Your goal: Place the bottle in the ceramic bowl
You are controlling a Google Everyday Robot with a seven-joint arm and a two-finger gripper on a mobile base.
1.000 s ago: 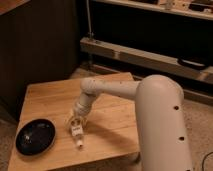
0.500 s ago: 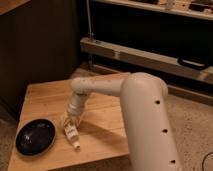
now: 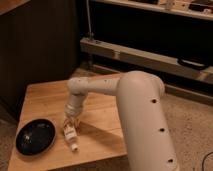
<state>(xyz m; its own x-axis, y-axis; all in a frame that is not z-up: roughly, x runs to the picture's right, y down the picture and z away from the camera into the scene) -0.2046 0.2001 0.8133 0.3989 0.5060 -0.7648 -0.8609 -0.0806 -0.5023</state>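
Observation:
The glossy black ceramic bowl [image 3: 35,136] sits on the front left part of the wooden table [image 3: 45,100]. My white gripper [image 3: 69,129] points down, just right of the bowl, and is shut, with nothing to be seen in it. The gripper hangs tilted, with its white tip toward the table's front edge, low over the wood or touching it; I cannot tell which. It is outside the bowl, a short gap from the rim.
My thick white arm [image 3: 142,115] arches in from the right over the table's right half. A dark cabinet [image 3: 35,45] stands behind the table. A low metal shelf rail [image 3: 130,52] runs at the back right, above speckled floor [image 3: 195,125].
The gripper has moved left across the table, closer to the bowl. The arm has swung further over the table.

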